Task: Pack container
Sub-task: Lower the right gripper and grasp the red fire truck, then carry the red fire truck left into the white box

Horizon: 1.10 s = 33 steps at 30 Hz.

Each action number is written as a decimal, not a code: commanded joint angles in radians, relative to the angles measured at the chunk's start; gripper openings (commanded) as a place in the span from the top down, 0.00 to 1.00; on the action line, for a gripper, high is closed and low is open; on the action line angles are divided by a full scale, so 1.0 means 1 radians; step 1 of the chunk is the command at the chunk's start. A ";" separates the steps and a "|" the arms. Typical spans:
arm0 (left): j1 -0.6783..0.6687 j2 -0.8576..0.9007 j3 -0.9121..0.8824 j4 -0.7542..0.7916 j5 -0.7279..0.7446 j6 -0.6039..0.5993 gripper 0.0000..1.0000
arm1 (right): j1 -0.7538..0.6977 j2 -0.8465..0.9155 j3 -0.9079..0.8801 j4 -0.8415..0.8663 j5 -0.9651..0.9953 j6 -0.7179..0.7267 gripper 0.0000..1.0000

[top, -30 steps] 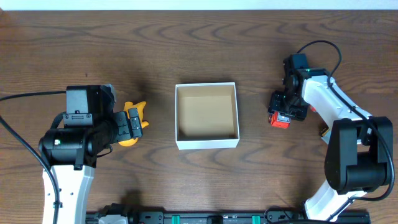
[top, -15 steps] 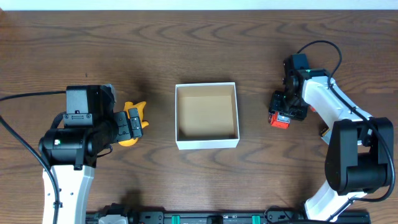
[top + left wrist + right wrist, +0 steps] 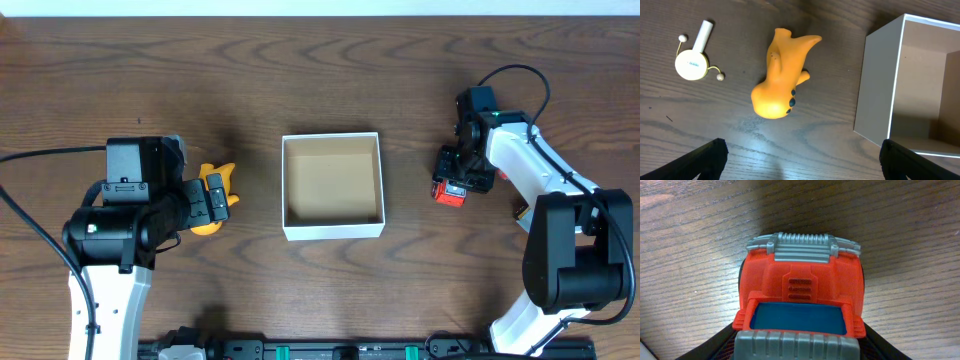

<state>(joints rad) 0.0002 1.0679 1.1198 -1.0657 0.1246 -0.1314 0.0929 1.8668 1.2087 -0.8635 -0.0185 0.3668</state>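
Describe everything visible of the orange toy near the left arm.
The orange toy is a smooth, glossy, rubbery-looking figure with small dark spots near its rounded end and a forked opposite end. It lies on the wooden table, apart from the container; the open left pincer does not touch it.

Entry, lettering and marks, as I read them from my station:

1. White round disc (image 3: 690,64), upper left of the left wrist frame. It has one short line of tiny blue print on its face, too small for me to read.
2. Orange toy (image 3: 778,80), centre of the same frame. It has a few dark dots on its side and no letters.
3. Red toy truck (image 3: 802,292), centre of the right wrist frame. I can make out no wording.
4. White box (image 3: 333,186), centre of the overhead frame. It has plain walls.

Nothing legible anywhere.
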 commanded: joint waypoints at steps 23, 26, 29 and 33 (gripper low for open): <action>0.007 -0.002 0.020 0.000 -0.001 -0.005 0.02 | 0.315 -0.399 0.119 0.013 0.065 -0.010 0.99; 0.007 -0.002 0.018 0.000 -0.001 -0.005 0.02 | 0.402 -0.412 0.119 0.069 0.071 0.035 0.99; 0.007 -0.002 0.016 0.000 -0.001 -0.005 0.02 | 0.483 -0.402 0.119 0.120 0.080 0.083 0.99; 0.007 -0.002 0.015 0.001 -0.001 -0.005 0.02 | 0.574 -0.374 0.119 0.159 0.164 0.151 0.99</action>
<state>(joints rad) 0.0002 1.0679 1.1198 -1.0653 0.1246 -0.1314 0.6201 1.4757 1.3121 -0.7193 0.0666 0.4400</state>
